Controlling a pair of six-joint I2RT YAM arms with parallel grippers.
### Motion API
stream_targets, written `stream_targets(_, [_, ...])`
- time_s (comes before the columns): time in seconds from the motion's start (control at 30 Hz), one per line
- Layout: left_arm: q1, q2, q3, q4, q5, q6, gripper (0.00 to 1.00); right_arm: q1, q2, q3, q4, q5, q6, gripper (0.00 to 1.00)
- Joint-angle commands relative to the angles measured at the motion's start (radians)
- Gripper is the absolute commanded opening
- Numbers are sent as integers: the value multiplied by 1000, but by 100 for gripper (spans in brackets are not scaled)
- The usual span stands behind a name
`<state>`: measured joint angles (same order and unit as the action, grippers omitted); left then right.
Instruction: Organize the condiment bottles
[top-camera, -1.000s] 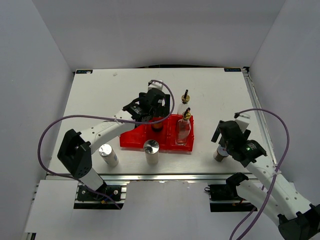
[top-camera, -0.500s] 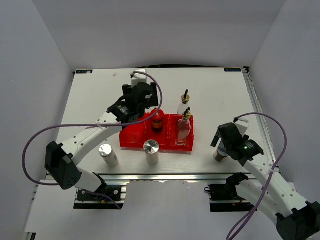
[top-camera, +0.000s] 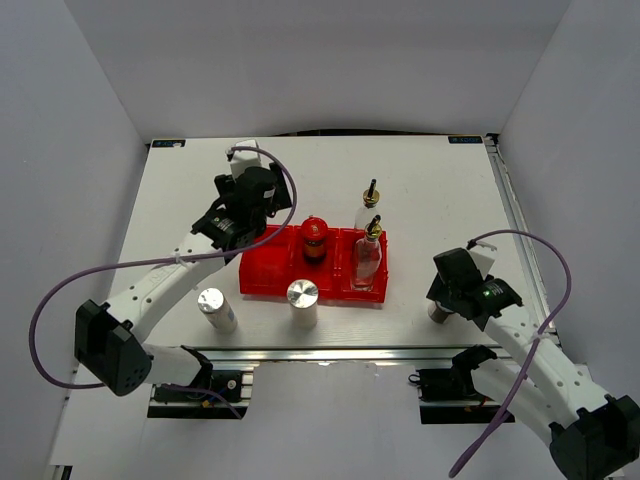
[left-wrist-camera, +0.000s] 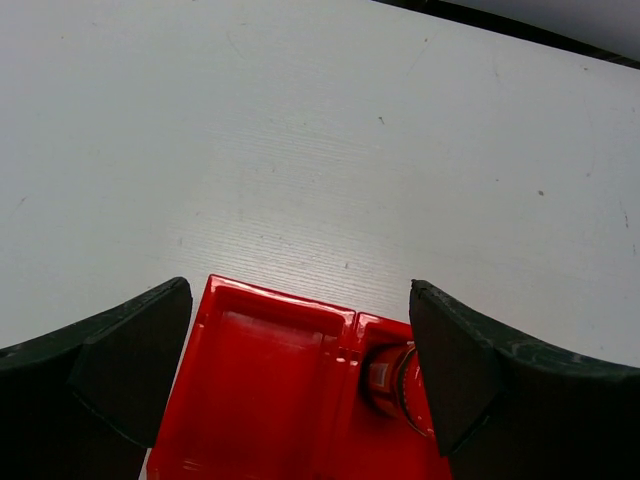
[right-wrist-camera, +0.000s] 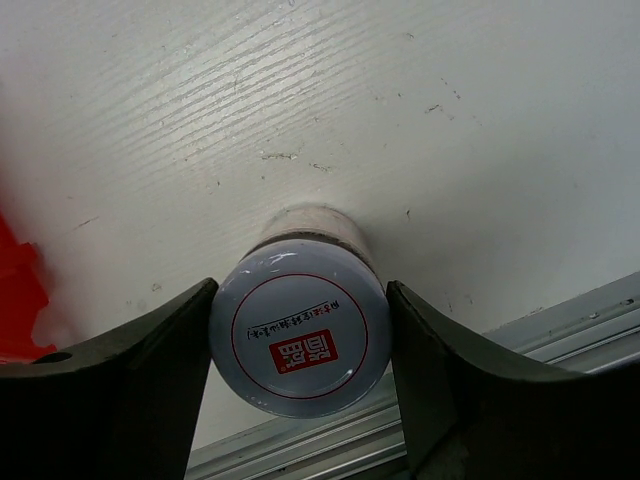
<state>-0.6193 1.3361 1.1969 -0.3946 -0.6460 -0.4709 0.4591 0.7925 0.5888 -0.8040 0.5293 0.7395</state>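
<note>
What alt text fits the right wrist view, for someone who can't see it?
The right gripper grips a short silver-lidded jar, one finger against each side of its red-logo lid. The jar stands upright on the white table near its metal front rail, with a sliver of the red tray at the left edge.

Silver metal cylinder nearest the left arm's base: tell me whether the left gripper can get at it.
Probably yes. The silver metal cylinder stands in the open, apart from the red plastic tray, and the left gripper is open and holds nothing.
</note>
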Motion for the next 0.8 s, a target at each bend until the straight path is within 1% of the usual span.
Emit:
stream_targets(0.0, [6,-67,-23,23,0,-8,98,-4,-1,12,40,34,-6,32])
stream_targets(0.03, [6,-77,-26,23,-1,-8,98,-5,-7,19,40,38,-18,26])
stream_targets(0.1, [6,-87,-37,26,2,-8,98,-5,-41,48,42,69,-32,20])
stream_targets(0.13, [6,-100,-42,30,3,-8,98,-4,-80,64,43,83,-48,13])
stream_targets(0.2, [6,-112,-52,34,6,-8,98,-4,-125,126,58,104,-89,9])
stream_targets(0.23, [6,-124,-65,36,3,-9,98,-4,-168,147,102,103,-147,6])
stream_targets(0.27, [6,-130,-72,40,2,-12,98,-4,-185,164,141,97,-190,6])
stream_targets(0.3, [6,-136,-80,42,2,-14,98,-4,-197,195,184,74,-242,5])
stream_targets(0.33, [6,-144,-95,45,2,-14,98,-4,-203,212,266,71,-282,0])
stream_targets(0.37, [6,-155,-102,56,2,-17,98,-2,-196,230,299,70,-343,0])
stream_targets(0.4, [6,-164,-109,57,3,-21,98,-3,-162,279,357,64,-394,0])
stream_targets(0.43, [6,-164,-109,57,3,-21,98,-4,-141,307,358,61,-394,0])
stream_targets(0.47, [6,-170,-108,48,3,-25,98,-2,-119,337,412,51,-435,0])
stream_targets(0.5, [6,-175,-106,40,0,-26,98,-2,-93,400,443,11,-460,0])
stream_targets(0.57, [6,-189,-109,23,-27,-34,98,-4,-23,463,526,-28,-503,0])
stream_targets(0.6, [6,-193,-112,14,-44,-40,98,-2,2,530,551,-61,-546,0])
stream_targets(0.67, [9,-204,-123,-4,-79,-54,98,-2,83,613,594,-112,-580,0])
stream_targets(0.7, [10,-212,-125,-9,-86,-57,98,-2,117,659,597,-193,-613,0])
stream_targets(0.73, [12,-215,-125,-22,-90,-70,98,1,184,757,594,-230,-626,0])
stream_targets(0.77, [13,-216,-126,-27,-101,-78,98,6,217,802,591,-262,-640,0])
